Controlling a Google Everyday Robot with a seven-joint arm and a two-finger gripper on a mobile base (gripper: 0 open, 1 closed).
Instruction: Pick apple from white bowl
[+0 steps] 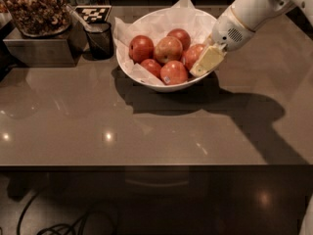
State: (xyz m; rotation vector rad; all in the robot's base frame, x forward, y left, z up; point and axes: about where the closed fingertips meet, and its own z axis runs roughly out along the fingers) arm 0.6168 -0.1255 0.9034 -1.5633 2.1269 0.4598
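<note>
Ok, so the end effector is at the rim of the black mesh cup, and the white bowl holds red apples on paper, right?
No. The camera view shows the end effector at the rim of the white bowl, beside the red apples, well apart from the black mesh cup. The bowl does hold red apples on paper.

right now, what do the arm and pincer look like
The arm is a thick, rounded white shell with a small dark dotted grille and a thin tan ring at the wrist. The pincer, at the bowl rim's right side, is pale yellow and blocky. No cables show on the arm.
</note>
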